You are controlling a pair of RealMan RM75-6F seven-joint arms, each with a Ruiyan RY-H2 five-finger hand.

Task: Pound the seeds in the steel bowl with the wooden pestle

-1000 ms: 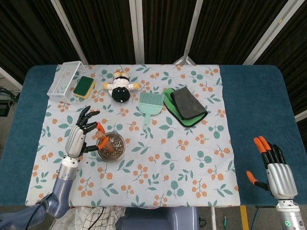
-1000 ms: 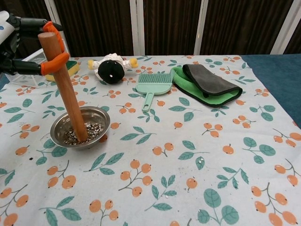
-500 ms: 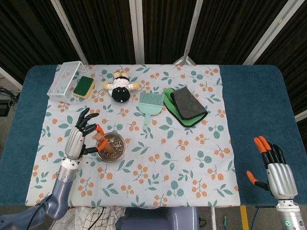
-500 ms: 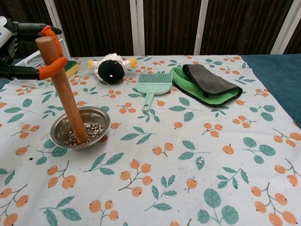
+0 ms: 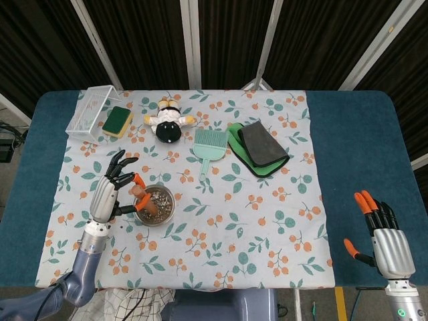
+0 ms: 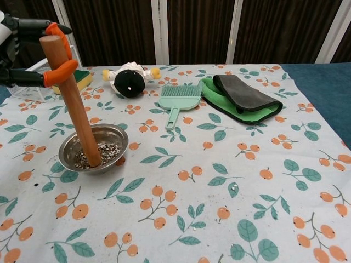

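A steel bowl (image 5: 155, 206) (image 6: 111, 135) of dark and pale seeds (image 6: 109, 150) sits on the left of the patterned cloth. The wooden pestle (image 6: 73, 108) (image 5: 144, 200) stands nearly upright in it, its tip down among the seeds. My left hand (image 5: 115, 185) (image 6: 33, 46) pinches the pestle's top between orange-tipped thumb and finger, the other fingers spread. My right hand (image 5: 386, 238) hovers at the lower right off the cloth, fingers apart and holding nothing; the chest view does not show it.
Behind the bowl lie a green dustpan brush (image 5: 208, 149) (image 6: 177, 101), a grey cloth on a green one (image 5: 261, 147) (image 6: 243, 97), a black and white plush toy (image 5: 168, 121) (image 6: 129, 78), a yellow-green sponge (image 5: 118, 121) and a white wire basket (image 5: 89, 111).
The pestle's top has drifted slightly left with my left hand, and its tip stays in the seeds. My right hand has not moved.
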